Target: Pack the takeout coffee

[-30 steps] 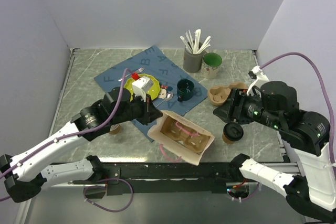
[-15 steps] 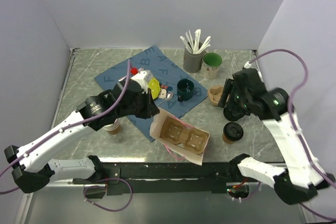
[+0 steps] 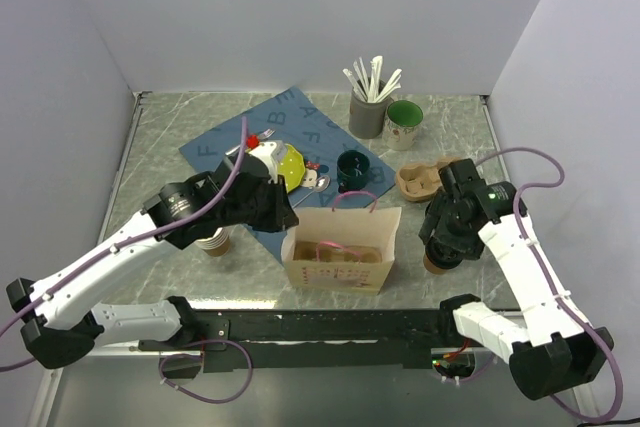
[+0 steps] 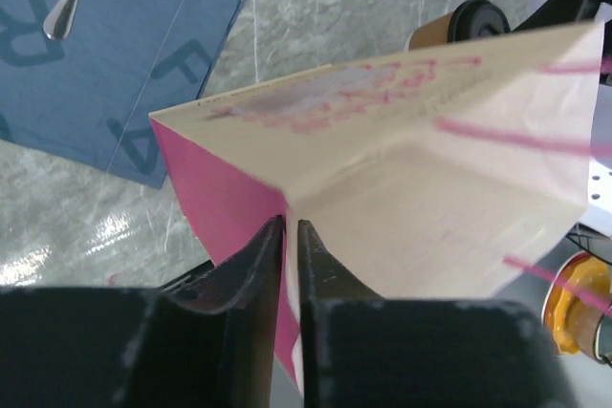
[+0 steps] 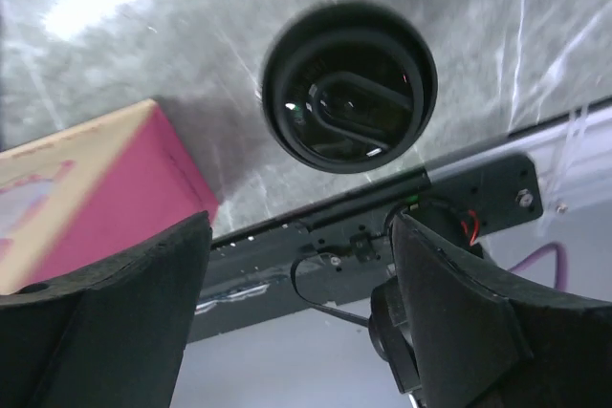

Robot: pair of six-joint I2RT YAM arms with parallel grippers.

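Low on the right of the overhead view, the takeout coffee (image 5: pixel 349 97) stands on the surface (image 3: pixel 160 147) close to its near edge. It sits just right of the paper bag (image 3: pixel 340 247) and is largely hidden beneath the right pincer (image 5: pixel 298 236). That pincer is spread wide above the black lid (image 4: pixel 478 18) and touches nothing.

A descent slightly off centre would likely put a finger on the lid's rim, popping it loose or tipping the cup toward the rail. Too hard a squeeze on the paper wall could push coffee out.

The left pincer (image 4: pixel 292 236) is pinched narrow on one side fold of the bag, which stands upright by itself. The mouth may sag shut or the bag may lean once a cup presses on it, and the pink handle (image 3: pixel 355 202) could catch a finger. A tan cup tray can be seen in the bag.

Toward the upper middle, a grey pot (image 3: pixel 366 115) holds white utensils. The green mug (image 3: pixel 404 122) beside it looks empty, as does the pulp carrier (image 3: pixel 422 178).
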